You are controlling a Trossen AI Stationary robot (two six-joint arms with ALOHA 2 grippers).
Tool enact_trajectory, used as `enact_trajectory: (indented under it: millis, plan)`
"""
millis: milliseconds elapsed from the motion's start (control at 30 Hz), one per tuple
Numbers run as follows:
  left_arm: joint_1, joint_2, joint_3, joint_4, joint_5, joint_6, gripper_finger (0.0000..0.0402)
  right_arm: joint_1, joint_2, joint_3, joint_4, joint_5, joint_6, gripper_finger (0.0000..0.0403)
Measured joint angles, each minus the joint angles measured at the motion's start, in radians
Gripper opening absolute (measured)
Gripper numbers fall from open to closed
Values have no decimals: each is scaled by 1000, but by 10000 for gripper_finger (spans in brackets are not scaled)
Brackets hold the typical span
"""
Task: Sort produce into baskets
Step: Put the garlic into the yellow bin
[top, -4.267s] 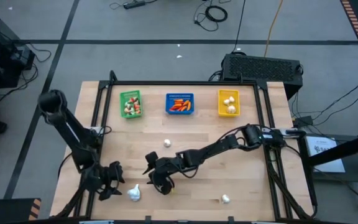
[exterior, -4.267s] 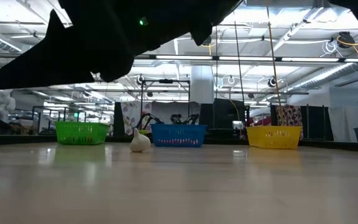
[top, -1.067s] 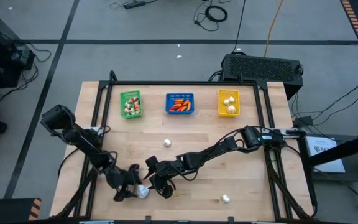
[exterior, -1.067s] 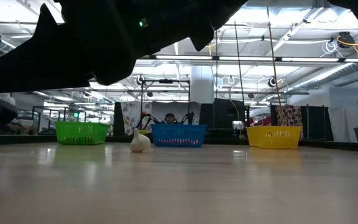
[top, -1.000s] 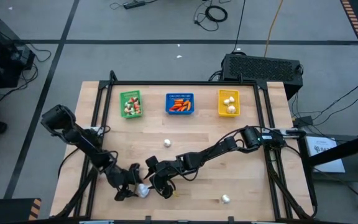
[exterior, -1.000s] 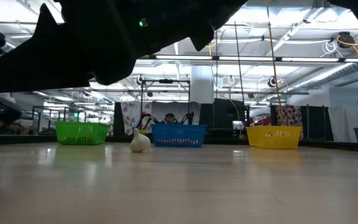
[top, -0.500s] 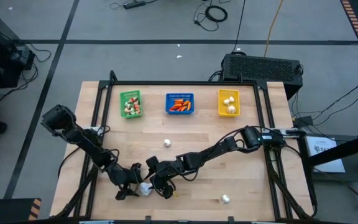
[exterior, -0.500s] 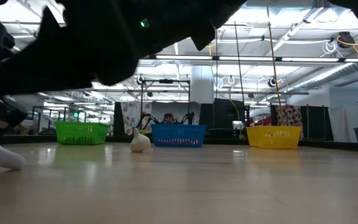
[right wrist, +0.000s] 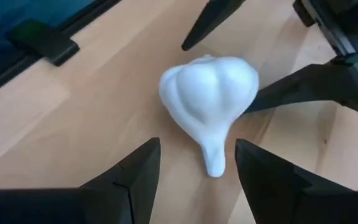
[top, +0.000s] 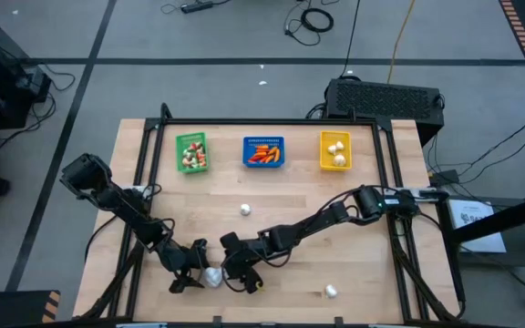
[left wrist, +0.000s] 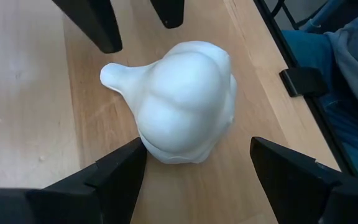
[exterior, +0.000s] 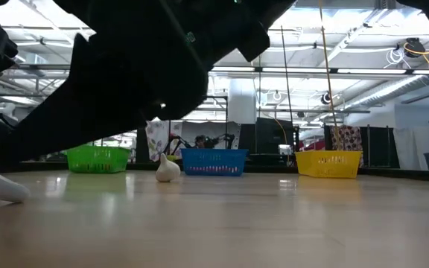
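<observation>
Three baskets (top: 263, 152) hold sorted produce; three garlic bulbs remain on the desk (top: 281, 196), one (top: 213, 276) bracketed by the spread, ungripping left end effector (top: 195, 270) and right end effector (top: 235, 271).

A pale wooden bench (top: 281, 196) carries three baskets in a row along its far edge: green basket (top: 191, 152), blue basket (top: 263, 152), yellow basket (top: 334, 150). Three white garlic bulbs lie loose on the wood: one mid-bench (top: 245, 210), one near the front edge (top: 212, 276), one front right (top: 331, 292).
</observation>
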Motion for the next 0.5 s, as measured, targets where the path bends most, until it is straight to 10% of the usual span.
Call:
enact_trajectory:
  millis: [500]
  plan:
    - [0,-1,2,-19,-4,-3,294,-6,75,0,104,10,81,189]
